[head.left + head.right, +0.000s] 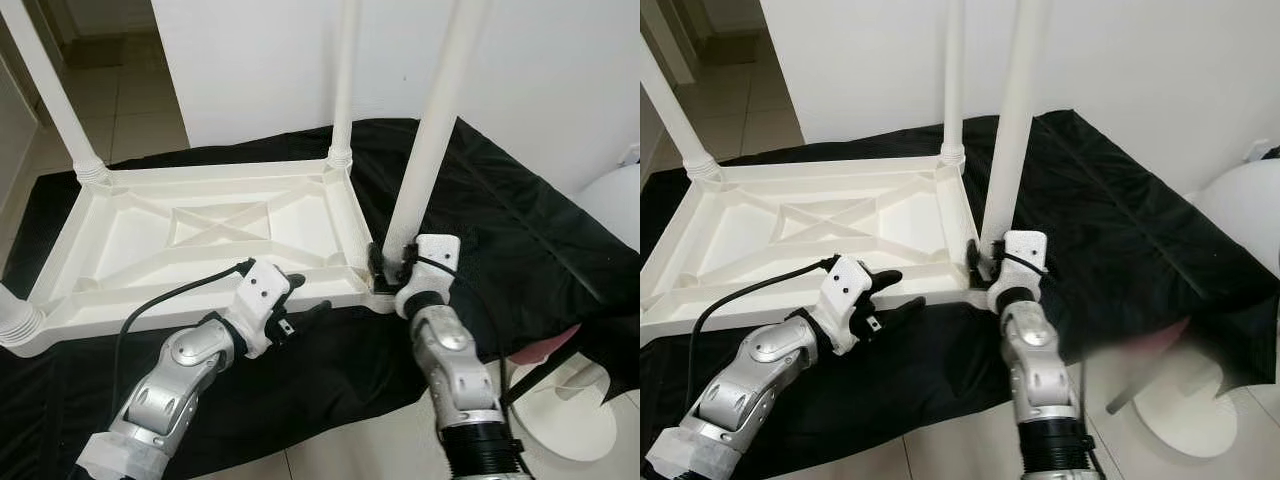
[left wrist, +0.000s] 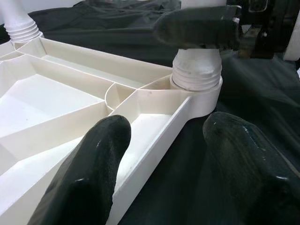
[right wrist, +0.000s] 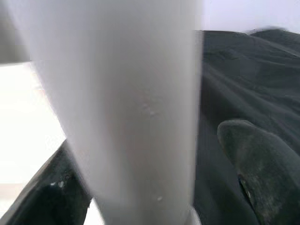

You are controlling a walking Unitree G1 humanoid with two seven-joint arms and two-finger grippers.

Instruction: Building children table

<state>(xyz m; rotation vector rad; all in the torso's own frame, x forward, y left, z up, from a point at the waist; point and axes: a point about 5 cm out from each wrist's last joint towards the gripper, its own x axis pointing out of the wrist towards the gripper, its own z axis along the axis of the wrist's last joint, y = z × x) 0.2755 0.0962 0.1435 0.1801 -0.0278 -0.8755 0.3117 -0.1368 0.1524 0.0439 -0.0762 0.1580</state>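
Note:
A white plastic children's table [image 1: 200,235] lies upside down on a black cloth [image 1: 500,230], its legs pointing up. My right gripper [image 1: 392,262] is at the near right corner, open around the base of the table leg [image 1: 425,150] just above its threaded socket [image 2: 196,77]. In the right wrist view the leg [image 3: 126,108] sits between the two black fingers [image 3: 260,164]. My left gripper [image 1: 300,298] is open, and its fingers [image 2: 89,168] straddle the table's near rim [image 2: 154,145] a short way left of that corner.
Other legs stand at the far left [image 1: 55,95], far right [image 1: 345,80] and near left [image 1: 15,325] corners. A white wall [image 1: 540,70] rises behind. White rounded objects [image 1: 565,405] sit on the tiled floor at the right, beside the cloth's edge.

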